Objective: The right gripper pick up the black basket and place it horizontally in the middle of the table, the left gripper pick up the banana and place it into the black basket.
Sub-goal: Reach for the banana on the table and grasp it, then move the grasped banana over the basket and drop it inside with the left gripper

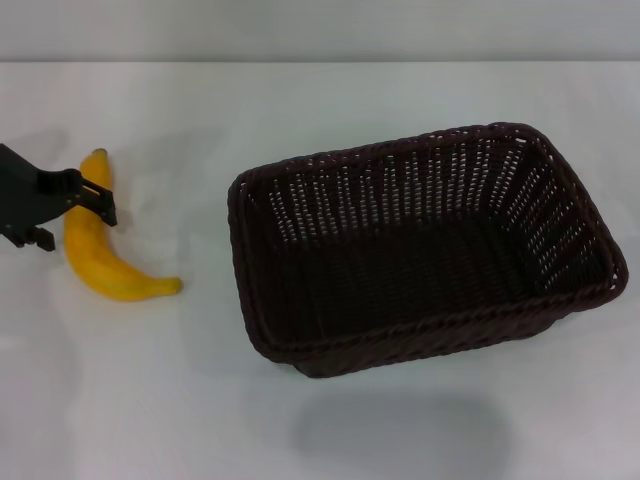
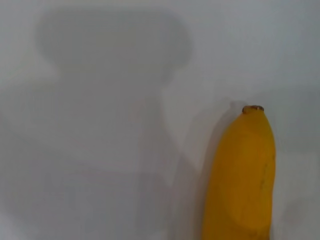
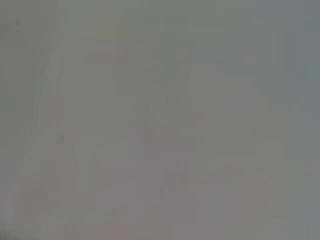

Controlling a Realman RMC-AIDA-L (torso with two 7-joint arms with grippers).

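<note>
Currently, status by item:

Black basket [image 1: 420,250]: sits upright on the bench [image 1: 330,420], long side running across the robot's front, slightly right of the middle. Judged as already placed; nothing is inside it.

Banana [image 1: 100,250]: lies on the bench at the robot's left, well apart from the black basket, curved, with one end pointing away from the robot. The left wrist view shows one tapered end of it [image 2: 242,175] flat on the white surface.

Left tool [image 1: 95,200]: reaches in from the left edge and overlaps the far half of the banana in the head view. The fingers appear to straddle the fruit and are wide open, not yet clamped, but whether they touch it cannot be told.

Right tool: not visible in any view; its wrist camera shows only a plain grey surface.

Step in hand: judged to be the grasp of the banana, with the transfer into the black basket not yet done.

Risk, off-centre grip: the left tool sits near one end, so the free end may swing down or the fruit may rotate once lifted.

Risk, slip: the smooth, rounded skin could slide out of a light grip.

Risk, rim strike: a low carry could catch the hanging end on the braided rim and knock the fruit loose.

Risk, bruising: too hard a squeeze could damage soft fruit.
</note>
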